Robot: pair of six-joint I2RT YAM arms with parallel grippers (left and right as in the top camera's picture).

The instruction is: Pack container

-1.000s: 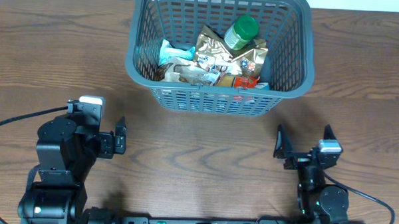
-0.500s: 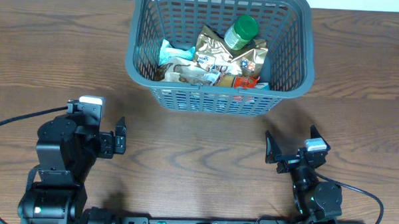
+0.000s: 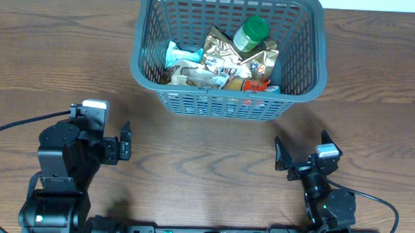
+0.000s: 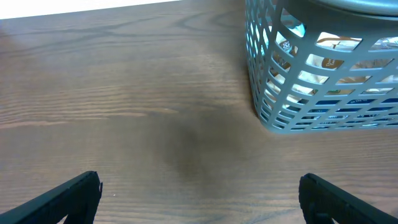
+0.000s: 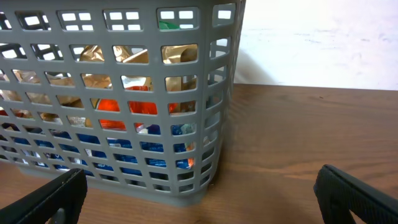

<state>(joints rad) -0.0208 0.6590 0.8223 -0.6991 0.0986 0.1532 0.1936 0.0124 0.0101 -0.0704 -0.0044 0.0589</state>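
The container (image 3: 225,105) is a large dark grey lattice basket at the back middle of the table. It holds a green-lidded jar (image 3: 252,31), a gold pouch (image 3: 227,56), a light blue packet (image 3: 178,54) and other food packages. It also shows in the left wrist view (image 4: 323,118) and the right wrist view (image 5: 124,93). My left gripper (image 3: 124,144) (image 4: 199,202) is open and empty over bare wood, front left of the basket. My right gripper (image 3: 299,153) (image 5: 199,202) is open and empty, close in front of the basket's right corner.
The wooden table (image 3: 206,165) lies bare between the two arms. A cable (image 3: 13,127) runs off to the left from the left arm. A pale wall (image 5: 323,43) stands behind the table's far edge.
My right gripper has shifted a little to the left and turned slightly; it stays open. The left arm and the basket's contents have not moved.
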